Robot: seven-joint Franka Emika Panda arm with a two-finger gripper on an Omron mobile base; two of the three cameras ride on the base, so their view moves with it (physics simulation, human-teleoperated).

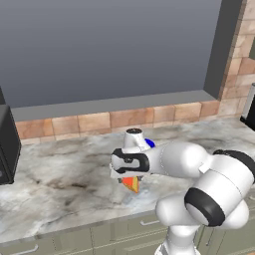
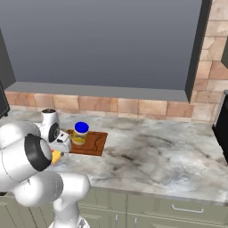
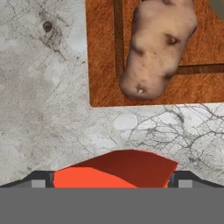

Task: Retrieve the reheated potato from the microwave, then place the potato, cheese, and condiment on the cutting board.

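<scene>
Close up, lumpy brown potato (image 3: 157, 48) on cutting board (image 3: 103, 65), orange-red cheese (image 3: 116, 173) between wide-spread pincer (image 3: 111, 180) tips.

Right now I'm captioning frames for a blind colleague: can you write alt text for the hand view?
A brown potato lies on a reddish-brown cutting board, which sits on a marbled grey counter. Nearer the camera, off the board, an orange-red cheese wedge sits between the tips of the open gripper.

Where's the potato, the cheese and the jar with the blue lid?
potato (image 3: 155, 48), hand view, middle of its lumpy brown skin.
cheese (image 3: 118, 173), hand view, orange-red top face.
jar (image 2: 81, 128), right base view, its blue lid.
</scene>
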